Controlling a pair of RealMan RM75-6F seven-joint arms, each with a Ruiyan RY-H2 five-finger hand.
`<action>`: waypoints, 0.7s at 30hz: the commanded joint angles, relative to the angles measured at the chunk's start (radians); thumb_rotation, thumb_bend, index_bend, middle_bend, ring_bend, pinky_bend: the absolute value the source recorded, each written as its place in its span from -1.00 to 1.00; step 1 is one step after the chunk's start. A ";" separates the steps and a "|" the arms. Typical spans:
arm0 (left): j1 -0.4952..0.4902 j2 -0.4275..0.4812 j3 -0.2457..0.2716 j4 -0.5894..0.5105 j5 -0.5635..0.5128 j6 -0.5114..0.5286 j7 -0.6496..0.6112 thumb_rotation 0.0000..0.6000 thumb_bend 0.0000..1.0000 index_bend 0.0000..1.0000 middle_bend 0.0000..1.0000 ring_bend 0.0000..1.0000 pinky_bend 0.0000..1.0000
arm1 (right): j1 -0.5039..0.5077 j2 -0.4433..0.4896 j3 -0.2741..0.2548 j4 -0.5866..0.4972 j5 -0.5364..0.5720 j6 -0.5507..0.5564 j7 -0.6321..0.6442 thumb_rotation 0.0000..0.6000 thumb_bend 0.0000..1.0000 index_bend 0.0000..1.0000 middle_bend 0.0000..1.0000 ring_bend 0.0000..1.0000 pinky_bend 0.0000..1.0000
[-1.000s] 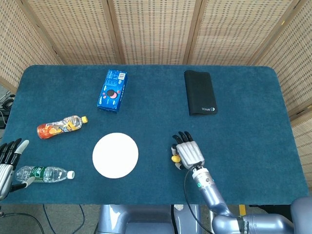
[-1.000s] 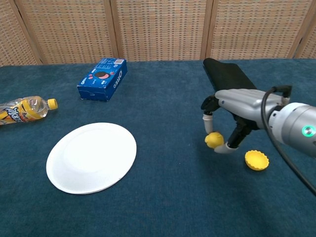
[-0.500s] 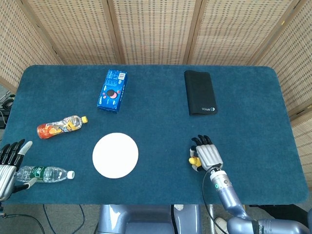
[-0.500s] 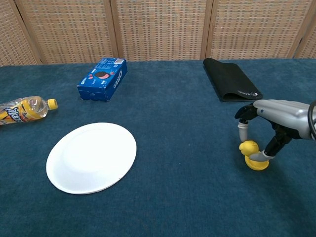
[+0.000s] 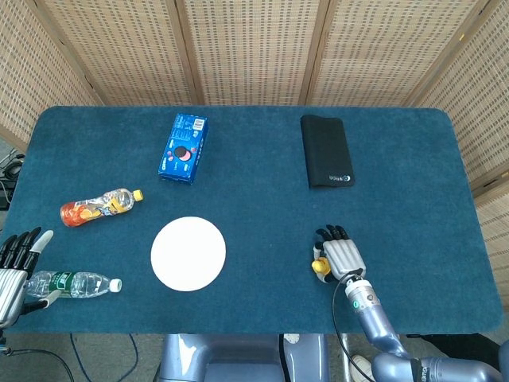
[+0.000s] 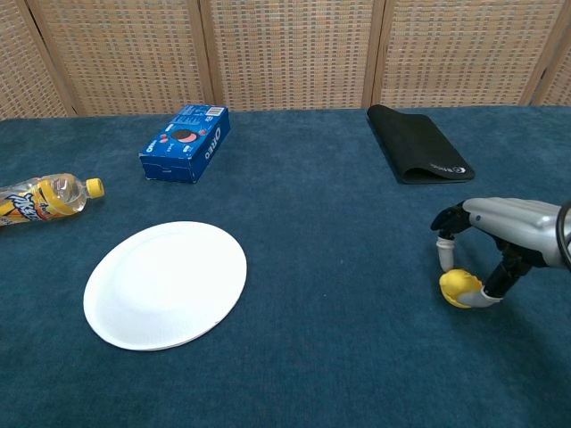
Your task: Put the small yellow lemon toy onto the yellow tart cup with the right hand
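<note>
My right hand (image 6: 500,234) hovers low over the blue table at the right, and in the head view my right hand (image 5: 343,258) is near the front edge. Its thumb and a finger pinch the small yellow lemon toy (image 6: 458,284), seen in the head view as the lemon (image 5: 320,267) at the hand's left side. The lemon sits low, at the spot where the yellow tart cup was; the cup itself is hidden under the lemon and cannot be made out apart from it. My left hand (image 5: 13,269) rests open at the table's front left corner.
A white plate (image 6: 165,283) lies left of centre. An Oreo box (image 6: 185,142) and a black pouch (image 6: 417,143) lie at the back. An orange drink bottle (image 6: 43,199) lies at the left, and a water bottle (image 5: 73,283) beside my left hand.
My right hand carried the lemon rightward to the tart cup, then lowered it onto the cup. The left hand has barely moved.
</note>
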 commanded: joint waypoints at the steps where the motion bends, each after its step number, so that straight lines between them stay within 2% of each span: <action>1: 0.000 0.000 0.000 0.000 0.001 0.001 0.000 1.00 -0.90 -1.00 -1.00 -1.00 -0.96 | -0.002 -0.003 0.002 0.004 -0.001 0.003 0.001 1.00 -0.59 0.03 -0.81 -1.00 -0.96; 8: 0.000 0.001 0.000 -0.001 0.001 0.001 -0.001 1.00 -0.90 -1.00 -1.00 -1.00 -0.96 | -0.007 0.004 0.000 0.005 -0.001 0.004 -0.003 1.00 -0.65 -0.22 -0.98 -1.00 -1.00; 17: 0.001 0.001 0.000 -0.002 0.001 0.003 0.000 1.00 -0.90 -1.00 -1.00 -1.00 -0.96 | -0.021 0.039 0.006 -0.021 -0.020 0.020 0.011 1.00 -0.66 -0.34 -1.00 -1.00 -1.00; 21: 0.002 0.003 -0.002 -0.002 -0.002 0.005 -0.004 1.00 -0.90 -1.00 -1.00 -1.00 -0.97 | -0.045 0.087 0.006 -0.068 -0.090 0.073 0.038 1.00 -0.66 -0.42 -1.00 -1.00 -1.00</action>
